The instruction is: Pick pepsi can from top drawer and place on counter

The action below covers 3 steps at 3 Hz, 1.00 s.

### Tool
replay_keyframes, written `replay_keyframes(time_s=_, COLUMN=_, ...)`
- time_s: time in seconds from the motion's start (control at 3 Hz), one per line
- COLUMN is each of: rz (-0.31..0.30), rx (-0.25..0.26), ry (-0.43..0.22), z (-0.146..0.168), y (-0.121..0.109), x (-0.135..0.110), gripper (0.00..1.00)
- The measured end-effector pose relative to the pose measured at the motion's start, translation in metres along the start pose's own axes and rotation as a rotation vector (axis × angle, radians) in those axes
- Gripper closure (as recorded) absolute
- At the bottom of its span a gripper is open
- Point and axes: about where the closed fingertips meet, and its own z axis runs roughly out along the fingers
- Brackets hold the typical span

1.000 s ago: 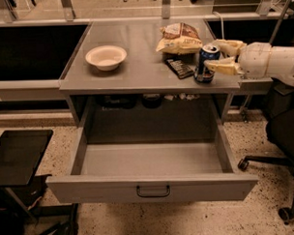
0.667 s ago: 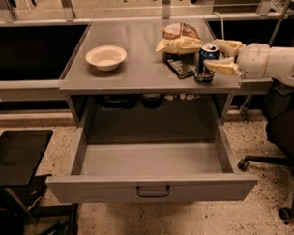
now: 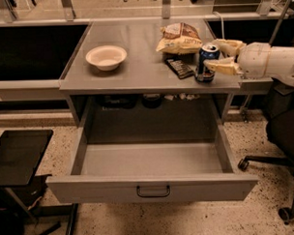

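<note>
The pepsi can (image 3: 205, 64), blue with a silver top, stands upright on the counter (image 3: 135, 66) near its front right corner. My gripper (image 3: 212, 54) reaches in from the right, and its cream fingers (image 3: 221, 66) sit on either side of the can, opening. The top drawer (image 3: 154, 187) is pulled fully open below the counter and a few items lie at the back inside it. Its dark handle (image 3: 153, 191) is at the centre of the front panel.
On the counter are a white bowl (image 3: 106, 57) at the left, a chip bag (image 3: 179, 38) at the back right, and a dark bar (image 3: 179, 68) just left of the can. A black side table (image 3: 17, 155) stands at the left and an office chair (image 3: 283, 139) at the right.
</note>
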Motion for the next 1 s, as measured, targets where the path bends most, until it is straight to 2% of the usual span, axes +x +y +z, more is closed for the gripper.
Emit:
replay_keyframes(time_s=0.33, rz=0.0, rx=0.0, ry=0.0, z=0.0001, y=0.0, x=0.0, gripper=0.12)
replay_keyframes(time_s=0.67, rz=0.0, rx=0.0, ry=0.0, z=0.0001, y=0.0, x=0.0, gripper=0.0)
replay_keyframes(time_s=1.0, rz=0.0, rx=0.0, ry=0.0, z=0.0001, y=0.0, x=0.0, gripper=0.0)
